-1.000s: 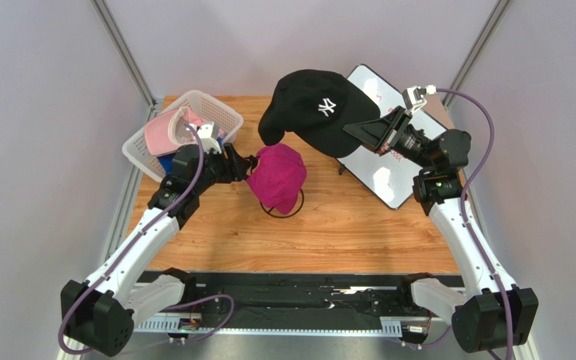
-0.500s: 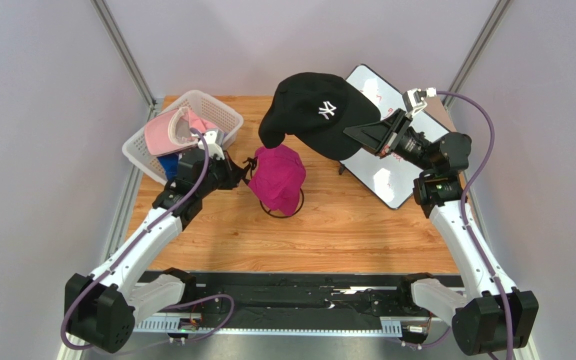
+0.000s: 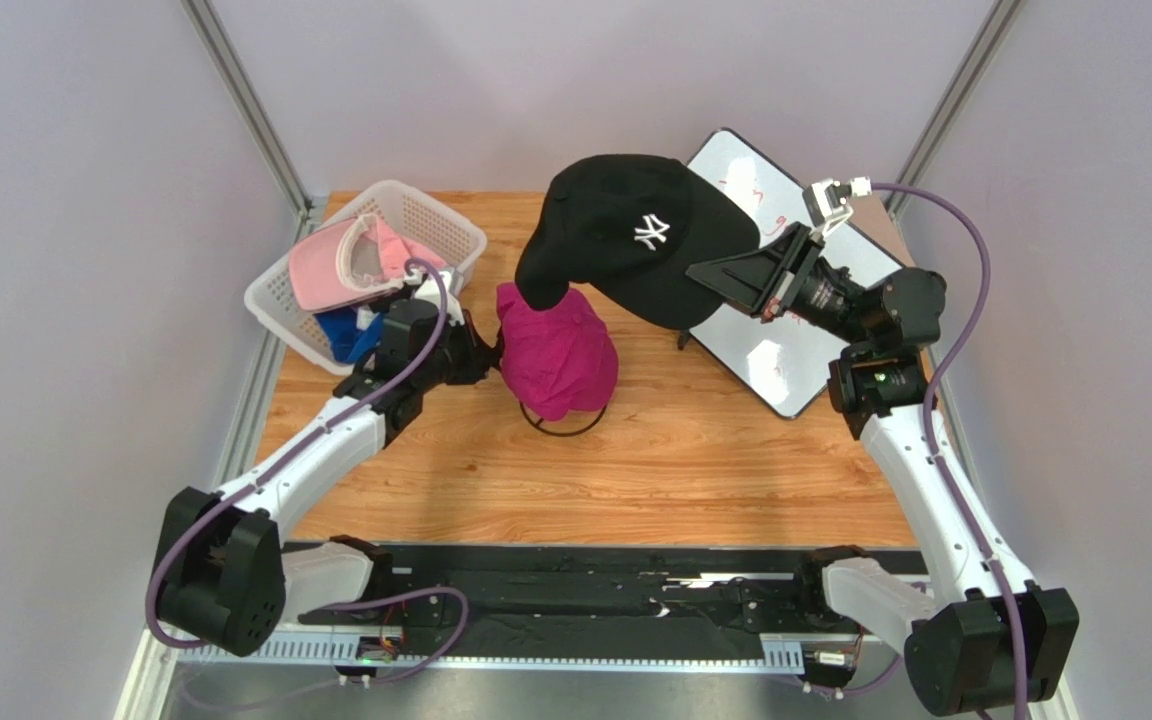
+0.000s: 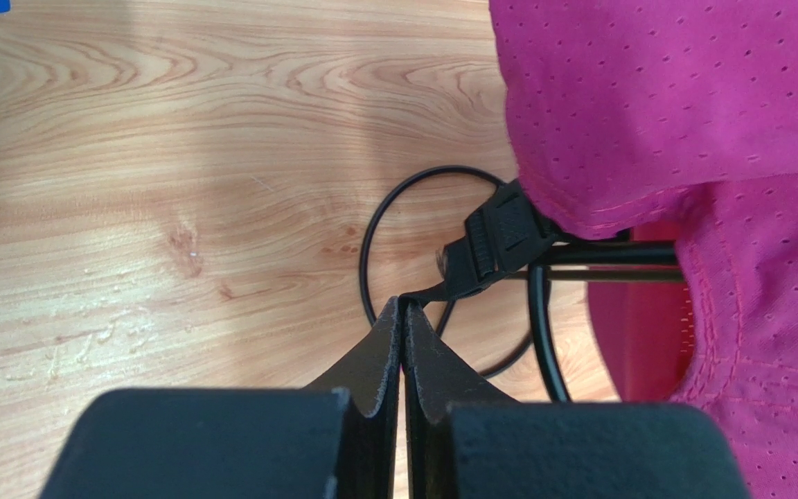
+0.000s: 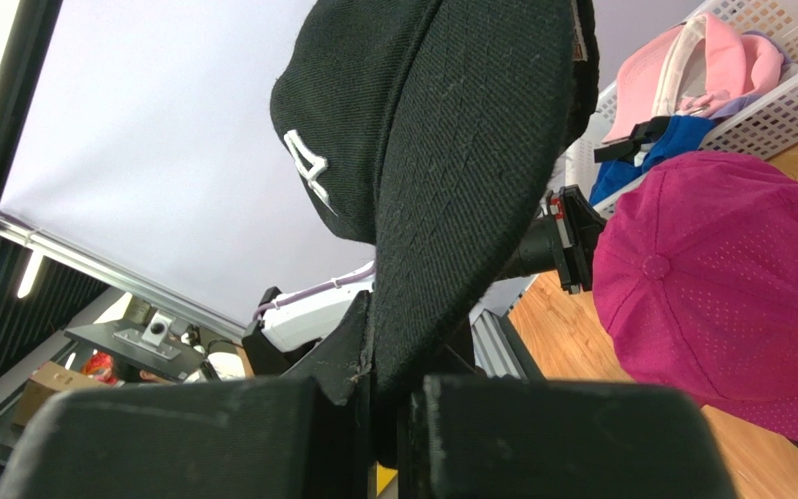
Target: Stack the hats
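A magenta hat [image 3: 555,353] sits on the black wire stand [image 3: 564,428] in the middle of the table. My left gripper [image 3: 489,350] is at its left side. In the left wrist view this gripper [image 4: 403,304] is shut on the black strap [image 4: 486,250] at the hat's back edge [image 4: 684,104]. My right gripper [image 3: 702,270] holds the black hat with the white logo [image 3: 627,233] in the air, above and behind the magenta one. Its jaws [image 5: 372,364] are shut on the brim [image 5: 455,135]. A light pink hat [image 3: 330,263] and a blue hat [image 3: 339,327] lie in the basket.
The white mesh basket [image 3: 432,218] stands at the back left corner of the wooden table [image 3: 687,480]. A whiteboard [image 3: 778,353] lies tilted at the back right, under my right arm. Metal frame posts rise at both back corners.
My left gripper went from open to shut on the magenta hat's strap, and that hat stayed in about the same place on the stand. The black hat stayed in about the same place with my right gripper.
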`<state>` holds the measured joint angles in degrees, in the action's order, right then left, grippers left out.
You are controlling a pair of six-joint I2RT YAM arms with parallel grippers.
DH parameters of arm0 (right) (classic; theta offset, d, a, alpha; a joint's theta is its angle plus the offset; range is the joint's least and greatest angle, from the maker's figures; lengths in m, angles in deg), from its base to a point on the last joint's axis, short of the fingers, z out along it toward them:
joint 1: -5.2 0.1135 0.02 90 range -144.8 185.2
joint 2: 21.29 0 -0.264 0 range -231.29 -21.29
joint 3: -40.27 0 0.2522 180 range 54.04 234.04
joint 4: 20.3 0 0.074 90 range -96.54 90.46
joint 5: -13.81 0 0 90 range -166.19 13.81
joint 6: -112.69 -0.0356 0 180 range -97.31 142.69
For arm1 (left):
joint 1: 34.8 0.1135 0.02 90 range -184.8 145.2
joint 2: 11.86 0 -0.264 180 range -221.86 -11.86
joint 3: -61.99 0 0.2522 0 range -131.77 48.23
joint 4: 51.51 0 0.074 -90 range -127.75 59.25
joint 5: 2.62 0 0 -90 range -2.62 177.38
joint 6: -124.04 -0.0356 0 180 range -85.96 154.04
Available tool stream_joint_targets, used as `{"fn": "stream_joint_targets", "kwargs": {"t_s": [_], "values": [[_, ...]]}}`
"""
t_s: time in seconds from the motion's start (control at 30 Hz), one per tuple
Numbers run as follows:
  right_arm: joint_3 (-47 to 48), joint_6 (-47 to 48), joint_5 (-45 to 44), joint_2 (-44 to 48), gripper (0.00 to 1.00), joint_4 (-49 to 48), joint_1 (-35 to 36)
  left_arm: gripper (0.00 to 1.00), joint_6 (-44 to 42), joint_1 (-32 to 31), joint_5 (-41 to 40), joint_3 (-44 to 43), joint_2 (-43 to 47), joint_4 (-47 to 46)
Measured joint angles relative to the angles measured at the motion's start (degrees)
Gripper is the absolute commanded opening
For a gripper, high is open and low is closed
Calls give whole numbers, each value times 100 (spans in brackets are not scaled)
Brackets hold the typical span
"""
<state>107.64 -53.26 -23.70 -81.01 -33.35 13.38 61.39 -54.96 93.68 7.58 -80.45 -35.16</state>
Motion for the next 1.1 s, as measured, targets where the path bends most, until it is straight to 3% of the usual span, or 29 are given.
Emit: {"fn": "stream_joint_targets", "kwargs": {"t_s": [0.37, 0.63, 1.1], "values": [[0, 356, 118, -118, 0, -107, 702, 0, 72, 2, -57, 131, -173, -181], [-57, 280, 138, -883, 0, -935, 1123, 0, 133, 13, -50, 304, -109, -413], [-831, -85, 216, -2149, 0, -2498, 1161, 0, 240, 90, 9, 535, 177, -584]]}}
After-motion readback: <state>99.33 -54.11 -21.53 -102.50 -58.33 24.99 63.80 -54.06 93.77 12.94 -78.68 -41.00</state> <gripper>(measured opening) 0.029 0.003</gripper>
